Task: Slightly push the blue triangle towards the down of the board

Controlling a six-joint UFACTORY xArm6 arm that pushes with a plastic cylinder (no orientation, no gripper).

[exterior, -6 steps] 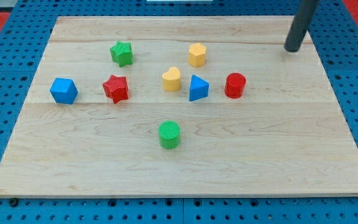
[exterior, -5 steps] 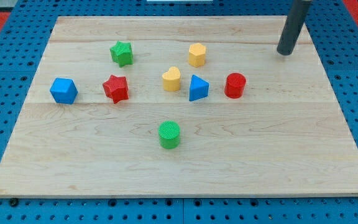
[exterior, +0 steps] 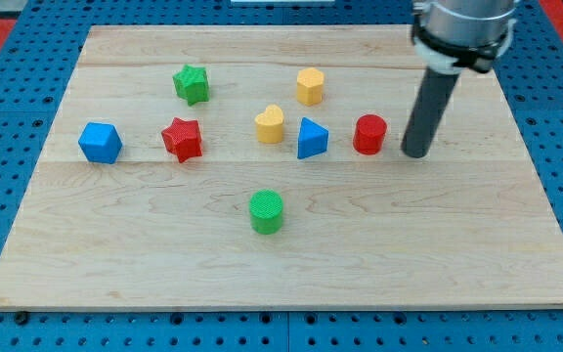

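The blue triangle [exterior: 311, 138] lies near the middle of the wooden board [exterior: 164, 244]. A yellow heart-shaped block [exterior: 270, 124] sits just to its left and a red cylinder [exterior: 369, 134] to its right. My tip [exterior: 415, 153] rests on the board just right of the red cylinder, about a hundred pixels right of the blue triangle. It touches no block.
A yellow hexagon block [exterior: 309, 86] sits above the triangle. A green star [exterior: 192, 84] and a red star [exterior: 182, 139] lie to the left, a blue cube-like block [exterior: 100, 143] farther left. A green cylinder [exterior: 266, 211] lies below the triangle.
My tip has moved from the board's upper right corner down and to the left, ending beside the red cylinder. No block has moved.
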